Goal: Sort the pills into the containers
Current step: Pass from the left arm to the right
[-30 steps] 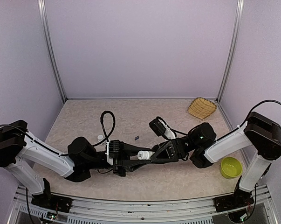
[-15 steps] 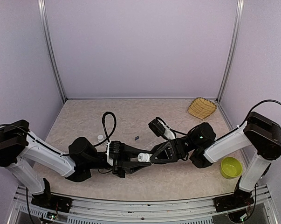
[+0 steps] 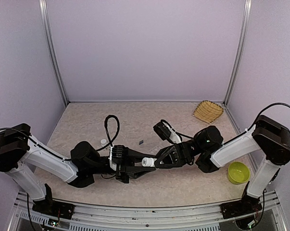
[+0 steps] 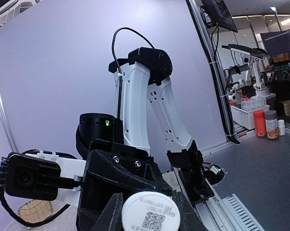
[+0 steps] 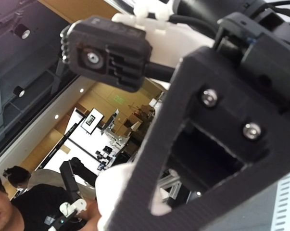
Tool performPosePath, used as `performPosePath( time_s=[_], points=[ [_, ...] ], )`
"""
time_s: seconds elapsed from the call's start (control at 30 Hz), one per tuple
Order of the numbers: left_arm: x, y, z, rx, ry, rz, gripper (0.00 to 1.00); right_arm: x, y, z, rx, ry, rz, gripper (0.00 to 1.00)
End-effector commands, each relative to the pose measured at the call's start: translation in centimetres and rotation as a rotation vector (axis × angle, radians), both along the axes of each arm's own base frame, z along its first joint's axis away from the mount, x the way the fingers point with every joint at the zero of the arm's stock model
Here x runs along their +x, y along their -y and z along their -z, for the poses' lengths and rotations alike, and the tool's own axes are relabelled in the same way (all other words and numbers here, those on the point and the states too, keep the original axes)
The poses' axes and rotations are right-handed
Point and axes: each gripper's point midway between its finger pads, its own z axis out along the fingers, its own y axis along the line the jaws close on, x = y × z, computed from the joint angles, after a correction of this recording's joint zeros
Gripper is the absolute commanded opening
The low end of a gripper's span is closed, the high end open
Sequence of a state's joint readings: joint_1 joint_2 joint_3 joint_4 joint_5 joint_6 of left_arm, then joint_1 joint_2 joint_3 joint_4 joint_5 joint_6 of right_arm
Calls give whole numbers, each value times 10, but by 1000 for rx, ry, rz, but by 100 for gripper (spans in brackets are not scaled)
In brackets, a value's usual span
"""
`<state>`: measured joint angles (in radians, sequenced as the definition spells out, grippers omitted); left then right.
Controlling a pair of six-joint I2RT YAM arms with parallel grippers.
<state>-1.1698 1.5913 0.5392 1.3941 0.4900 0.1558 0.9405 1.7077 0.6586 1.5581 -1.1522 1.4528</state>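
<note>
Jaws first: in the top view my left gripper (image 3: 140, 166) is clenched on a small white bottle (image 3: 146, 161) over the middle of the table (image 3: 87, 120). The bottle's long axis lies sideways and points at the right gripper (image 3: 156, 160), which sits at its far end. Whether that one pinches, I cannot tell.

Left wrist view: 2 black fingers (image 4: 108, 219) squeeze the bottle's round end, and the right gripper faces it head on.

Right wrist view: the bottle (image 5: 117, 192) is only a white blur against my finger.

No pills show in any view; I judge the pills are inside the bottle.
</note>
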Motion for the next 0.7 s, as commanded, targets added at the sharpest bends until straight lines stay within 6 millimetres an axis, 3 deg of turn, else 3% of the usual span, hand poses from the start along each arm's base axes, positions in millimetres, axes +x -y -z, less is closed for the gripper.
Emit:
performPosePath(
  time_s=[0.0,0.13,0.37,0.47,0.57,0.67],
  points=[
    [0,1,-1,-6,-12,4,31,-16,18,-41,247,168,5,22],
    [6,-3,-4,-10,-49,-19,60,-13,21,-38,247,185,16,20],
    [15,-18,-3,6,-125,-97,92,10,21,-21,181,258,116,20],
    [24,-25,-1,27,-167,-166,98,21,12,-8,108,319,183,20],
    [37,-32,-2,54,-210,-242,99,39,5,11,8,446,298,21],
    [46,-33,0,97,-231,-298,99,54,9,18,-30,575,423,21]
  ],
)
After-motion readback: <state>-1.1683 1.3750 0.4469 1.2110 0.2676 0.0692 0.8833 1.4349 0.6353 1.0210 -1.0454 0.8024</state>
